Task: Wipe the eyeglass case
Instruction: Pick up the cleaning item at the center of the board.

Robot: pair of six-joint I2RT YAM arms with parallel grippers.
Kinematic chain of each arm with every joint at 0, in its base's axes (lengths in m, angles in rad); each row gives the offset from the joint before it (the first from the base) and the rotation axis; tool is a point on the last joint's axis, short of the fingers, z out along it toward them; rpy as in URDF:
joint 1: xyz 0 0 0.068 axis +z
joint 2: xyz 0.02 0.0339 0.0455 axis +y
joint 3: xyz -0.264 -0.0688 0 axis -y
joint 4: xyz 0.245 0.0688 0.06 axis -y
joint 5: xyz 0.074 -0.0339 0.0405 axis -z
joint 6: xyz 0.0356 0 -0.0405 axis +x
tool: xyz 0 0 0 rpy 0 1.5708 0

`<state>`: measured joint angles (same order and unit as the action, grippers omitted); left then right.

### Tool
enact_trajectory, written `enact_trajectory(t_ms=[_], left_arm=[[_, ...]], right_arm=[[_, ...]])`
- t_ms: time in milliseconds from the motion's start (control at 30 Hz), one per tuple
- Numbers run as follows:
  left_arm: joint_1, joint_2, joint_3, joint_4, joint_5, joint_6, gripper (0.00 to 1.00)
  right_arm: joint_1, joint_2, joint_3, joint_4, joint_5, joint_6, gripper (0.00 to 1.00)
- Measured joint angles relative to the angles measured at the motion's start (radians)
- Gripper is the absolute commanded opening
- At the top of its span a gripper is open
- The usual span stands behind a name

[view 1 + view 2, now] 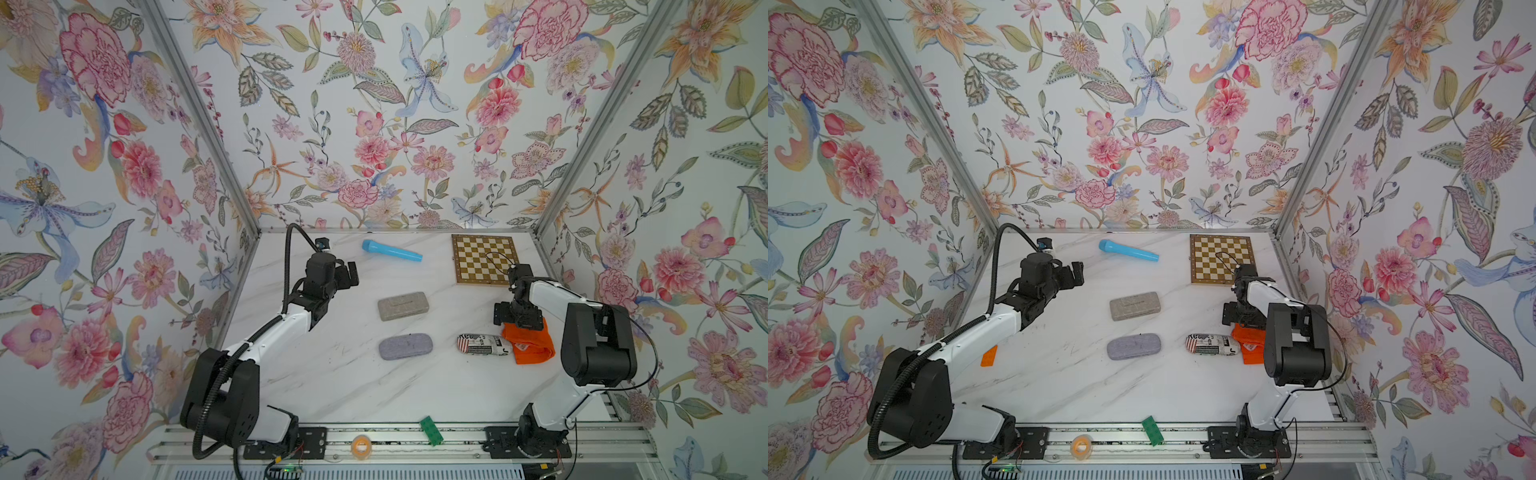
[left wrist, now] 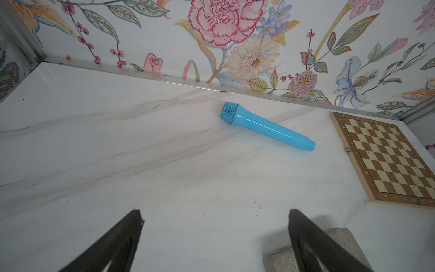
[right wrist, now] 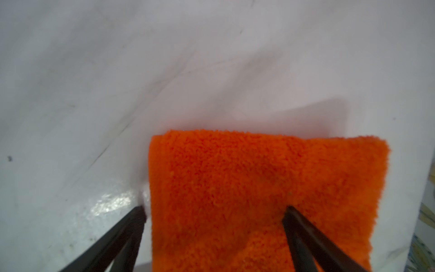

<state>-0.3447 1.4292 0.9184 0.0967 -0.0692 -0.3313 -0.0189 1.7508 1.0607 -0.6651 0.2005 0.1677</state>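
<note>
The right fingers stand apart over the orange cloth. One tip is just outside the cloth's side edge, over bare tabletop, and the other is over the pile. The cloth's far edge lies ahead of both tips, with open marble beyond. The newsprint eyeglass case lies just beside the cloth, off to the fingers' side. The left fingers, also apart and empty, hang above bare tabletop. A corner of a beige eyeglass case shows behind one tip, and a blue microphone lies well ahead.

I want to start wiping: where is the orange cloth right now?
In both top views, the fluffy orange cloth lies on the right side of the marble table, next to the newspaper-print eyeglass case and beneath the right hand.
</note>
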Motion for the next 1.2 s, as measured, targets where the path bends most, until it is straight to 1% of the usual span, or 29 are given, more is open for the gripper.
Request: enact_trajectory(t_ms=[100,133,167,200,267,333,400,433,500,667,767,833,900,1000,1100,1200], left_arm=[[0.0,0.0,0.0,0.0,0.005,0.0,0.99],[0.0,0.0,0.001,0.0,0.006,0.0,0.99],[0.0,0.0,0.001,0.0,0.007,0.0,0.99],[0.0,0.0,0.001,0.0,0.007,0.0,0.99],[0.0,0.0,0.003,-0.002,0.008,0.001,0.98],[0.0,0.0,0.014,-0.016,0.01,0.002,0.97],[-0.003,0.0,0.034,-0.032,0.01,0.013,0.97],[-0.005,0.0,0.043,-0.037,0.01,0.02,0.97],[-0.01,0.0,0.067,-0.051,0.006,0.037,0.97],[-0.039,0.0,0.105,-0.078,-0.002,0.077,0.97],[-0.066,0.0,0.138,-0.111,0.004,0.112,0.95],[-0.098,0.004,0.17,-0.131,0.016,0.146,0.92],[-0.138,0.015,0.208,-0.151,0.051,0.187,0.92],[-0.202,0.037,0.258,-0.176,0.132,0.247,0.93],[-0.275,0.06,0.284,-0.181,0.219,0.322,0.95],[-0.346,0.099,0.314,-0.187,0.321,0.371,0.95]], right_arm=[[-0.008,-0.003,-0.007,0.001,0.003,0.004,0.72],[-0.009,-0.004,-0.009,0.001,0.006,0.007,0.65],[-0.01,-0.005,-0.011,0.002,0.013,0.004,0.55],[-0.01,-0.005,-0.014,0.004,0.022,0.006,0.51],[-0.01,-0.009,-0.024,0.011,0.036,0.006,0.38],[-0.012,-0.017,-0.042,0.023,0.05,0.007,0.31],[-0.018,-0.027,-0.053,0.035,0.058,0.011,0.18],[-0.021,-0.032,-0.058,0.04,0.061,0.01,0.13],[-0.025,-0.04,-0.062,0.045,0.068,0.006,0.0],[-0.04,-0.061,-0.063,0.047,0.073,0.001,0.0],[-0.05,-0.114,-0.049,0.017,0.073,0.0,0.0],[-0.054,-0.163,-0.019,-0.012,0.069,-0.003,0.0],[-0.056,-0.216,0.033,-0.039,0.061,-0.006,0.0],[-0.064,-0.29,0.122,-0.064,0.015,-0.006,0.0],[-0.084,-0.354,0.19,-0.087,-0.061,-0.005,0.0],[-0.108,-0.394,0.22,-0.107,-0.15,0.006,0.0]])
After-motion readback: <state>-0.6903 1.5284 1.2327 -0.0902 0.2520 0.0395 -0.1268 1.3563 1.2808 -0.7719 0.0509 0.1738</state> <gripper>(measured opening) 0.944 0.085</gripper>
